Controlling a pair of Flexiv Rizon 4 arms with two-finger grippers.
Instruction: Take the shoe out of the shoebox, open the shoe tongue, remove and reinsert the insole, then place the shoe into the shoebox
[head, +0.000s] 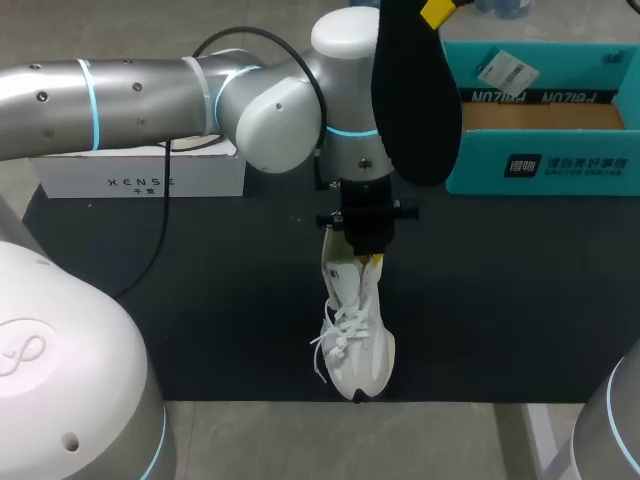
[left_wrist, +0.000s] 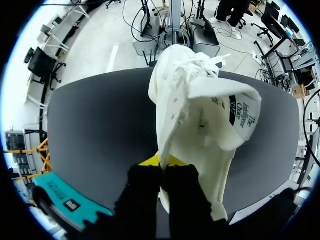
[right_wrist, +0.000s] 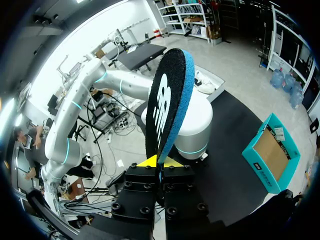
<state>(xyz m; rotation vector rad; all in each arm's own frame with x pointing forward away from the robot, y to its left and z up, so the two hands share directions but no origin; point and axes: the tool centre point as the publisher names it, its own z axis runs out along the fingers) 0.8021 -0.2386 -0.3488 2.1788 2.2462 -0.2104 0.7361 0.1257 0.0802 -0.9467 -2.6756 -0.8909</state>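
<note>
Left gripper pinched the white lace-up shoe by its collar, tongue flopped open; right gripper clamped the black, blue-backed insole upright.

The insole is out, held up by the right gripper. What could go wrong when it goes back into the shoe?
1. The right gripper pinches the insole at one end only; it may bend or slip when pushed.
2. The left gripper holds the shoe by its thin collar; a push could twist it loose.
3. The loose tongue might fall over the opening.
</note>
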